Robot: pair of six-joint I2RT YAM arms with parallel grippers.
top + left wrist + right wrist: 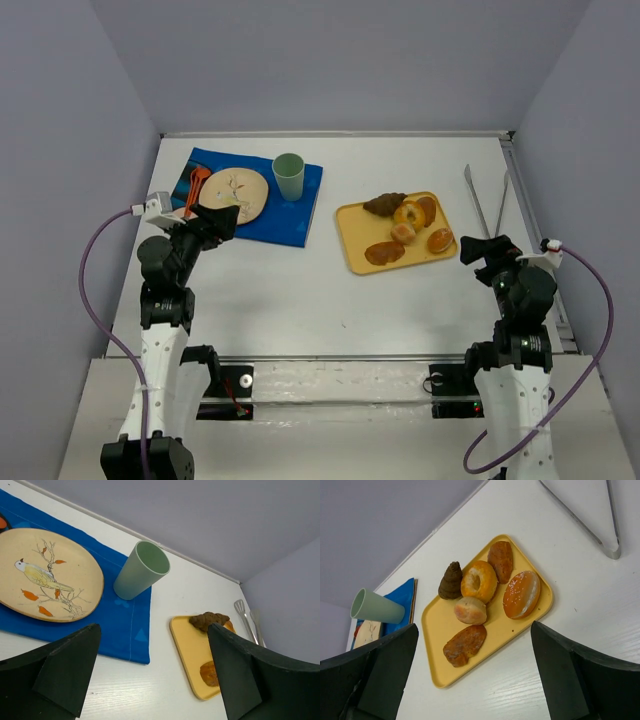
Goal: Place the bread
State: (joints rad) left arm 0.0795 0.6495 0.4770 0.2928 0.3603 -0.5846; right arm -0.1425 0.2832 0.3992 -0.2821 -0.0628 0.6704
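The bread (470, 610) is seen on the yellow tray (437, 630), untouched by either gripper.

In the right wrist view the bun is framed between the widely spread fingers of the right gripper (473, 627) and lies ahead of them. It is set near the tray's middle, pressed against a ring-shaped pastry (479, 581), with a flat brown piece (465, 644) just beside it and a dark croissant (451, 580) close by. From above, the bread is found left of the right gripper, near it but clearly apart. The left gripper (215, 222) is also held with its fingers spread, empty, over the blue cloth (290, 225) by the plate (240, 190), well apart from the bread.
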